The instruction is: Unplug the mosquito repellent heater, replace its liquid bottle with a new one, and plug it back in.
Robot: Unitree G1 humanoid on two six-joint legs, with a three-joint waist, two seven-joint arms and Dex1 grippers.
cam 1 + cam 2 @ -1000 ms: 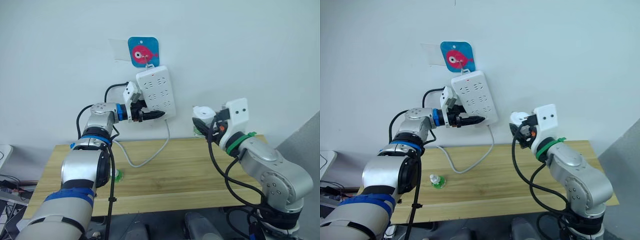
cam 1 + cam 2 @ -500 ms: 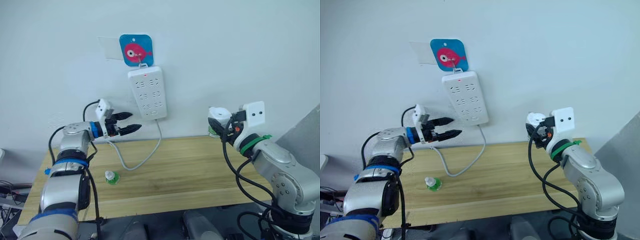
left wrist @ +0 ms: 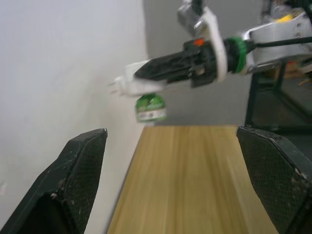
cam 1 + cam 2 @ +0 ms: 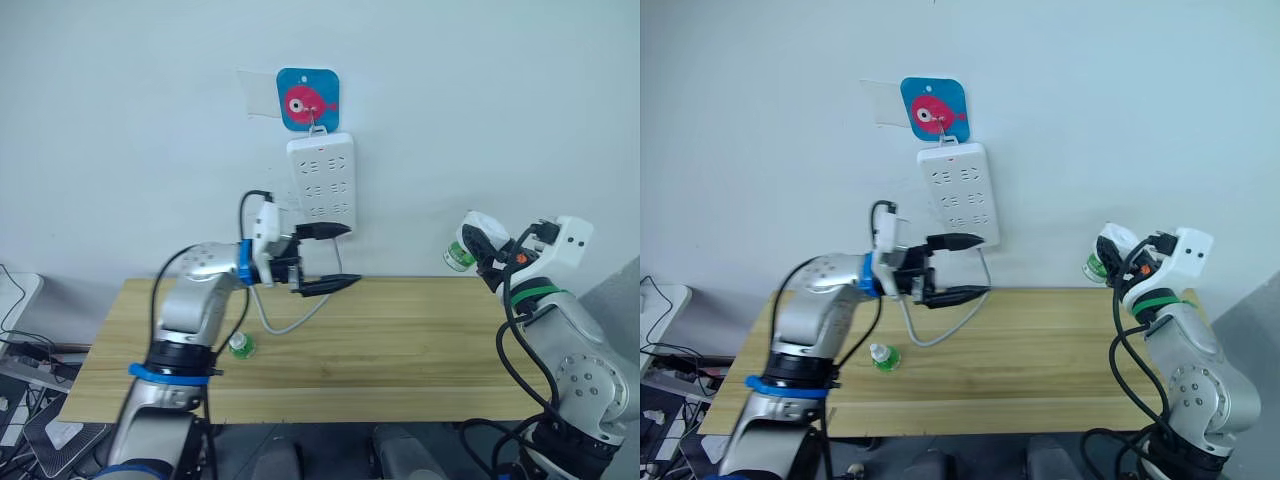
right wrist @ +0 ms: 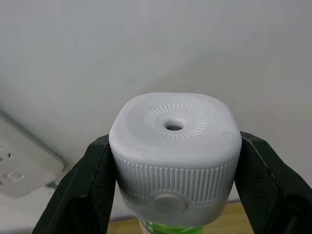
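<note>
The mosquito repellent heater (image 4: 474, 232), white and rounded, is off the wall and held in the air at the right, a green liquid bottle (image 4: 458, 257) hanging under it. My right gripper (image 4: 482, 246) is shut on the heater (image 5: 174, 146), one finger on each side, its top hole showing. A second small green bottle (image 4: 240, 346) stands on the wooden table (image 4: 400, 340) at the left. My left gripper (image 4: 327, 258) hovers wide open just below the white power strip (image 4: 320, 178) on the wall, holding nothing. From the left wrist view the heater (image 3: 131, 85) and its bottle (image 3: 150, 108) are seen ahead.
The power strip hangs from a blue hook plate with a pink fish (image 4: 308, 99). Its white cable (image 4: 300, 312) loops down onto the table behind my left arm. A grey surface (image 4: 625, 290) stands at the far right.
The head camera has shifted. My left gripper went from shut at the strip's lower edge to wide open, pointing right below it. The right gripper keeps hold of the heater.
</note>
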